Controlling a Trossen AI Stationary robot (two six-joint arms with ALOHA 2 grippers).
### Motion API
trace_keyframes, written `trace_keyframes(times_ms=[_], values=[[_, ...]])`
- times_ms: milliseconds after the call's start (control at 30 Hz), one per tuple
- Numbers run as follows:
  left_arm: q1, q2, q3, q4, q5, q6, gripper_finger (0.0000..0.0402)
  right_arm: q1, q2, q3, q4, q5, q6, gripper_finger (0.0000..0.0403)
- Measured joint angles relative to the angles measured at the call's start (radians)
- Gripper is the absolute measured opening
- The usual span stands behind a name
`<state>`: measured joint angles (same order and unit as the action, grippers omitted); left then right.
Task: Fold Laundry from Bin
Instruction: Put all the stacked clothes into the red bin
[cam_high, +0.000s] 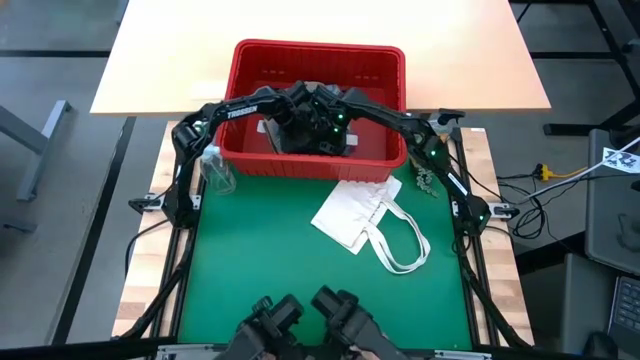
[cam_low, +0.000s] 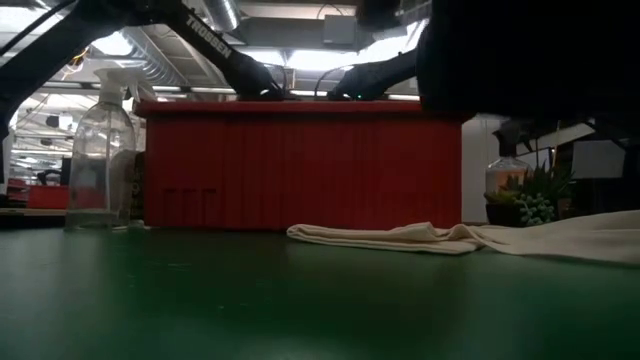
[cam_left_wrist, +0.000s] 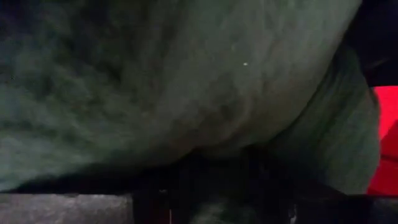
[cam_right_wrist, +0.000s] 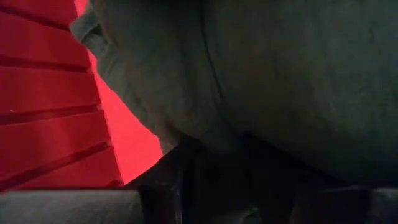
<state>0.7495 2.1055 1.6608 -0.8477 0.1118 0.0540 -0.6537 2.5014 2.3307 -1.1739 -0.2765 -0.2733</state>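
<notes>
A green mat (cam_high: 280, 280) covers the table. On it: the red bin (cam_high: 318, 160) at 12 o'clock, a spray bottle (cam_high: 216, 172) at 10, a white tote bag (cam_high: 372, 222) near centre toward 2, and small plants (cam_high: 424, 180) at 2.

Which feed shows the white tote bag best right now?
The high view: the tote bag lies flat on the green mat in front of the red bin, loop handles spread. The low view shows it only edge-on. Neither wrist view shows it.
</notes>
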Motion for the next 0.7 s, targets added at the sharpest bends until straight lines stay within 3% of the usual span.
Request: trace_keyframes(times_ms=[333,700], values=[[0.010,-0.123,0.105,-0.151,0.017,-0.007,0.0137,-0.007,-0.182,-0.004,-0.017,0.022,0.003,0.0137],[0.021,-0.176,0.255,-0.148,-0.127,-0.015,0.0137,-0.019,-0.318,-0.004,0.110,0.137,-0.001,0.0137]])
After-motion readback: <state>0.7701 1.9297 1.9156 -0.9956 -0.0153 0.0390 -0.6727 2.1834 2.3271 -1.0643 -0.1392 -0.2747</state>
